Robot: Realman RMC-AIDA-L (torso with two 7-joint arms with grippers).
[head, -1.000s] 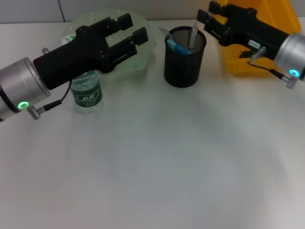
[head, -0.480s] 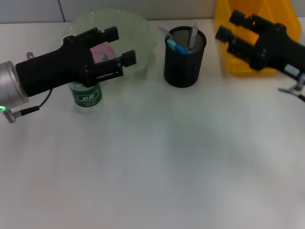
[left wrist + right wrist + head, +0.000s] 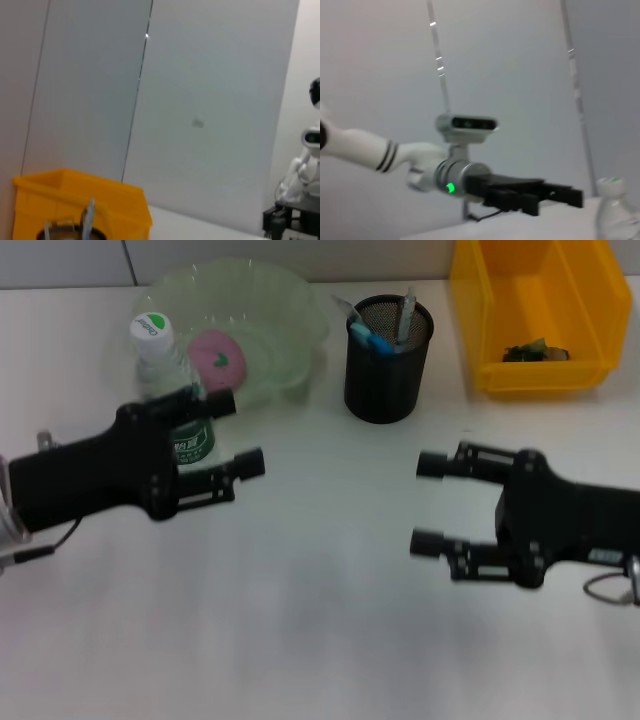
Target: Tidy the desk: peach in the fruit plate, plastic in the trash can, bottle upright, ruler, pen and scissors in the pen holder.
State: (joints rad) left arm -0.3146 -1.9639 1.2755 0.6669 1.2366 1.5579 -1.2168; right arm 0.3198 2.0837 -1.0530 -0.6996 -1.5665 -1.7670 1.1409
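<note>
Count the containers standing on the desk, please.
3: the green plate far left holding the peach, the black pen holder in the middle, the yellow bin far right. The upright bottle is not counted.

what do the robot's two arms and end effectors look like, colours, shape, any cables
Both end effectors are matte black and blocky, each ending in two long straight parallel fingers. The left end effector sits on a silver cylindrical wrist section at the picture's edge, with a thin dark cable looping beneath. The right end effector has a thin cable loop by its wrist too.
</note>
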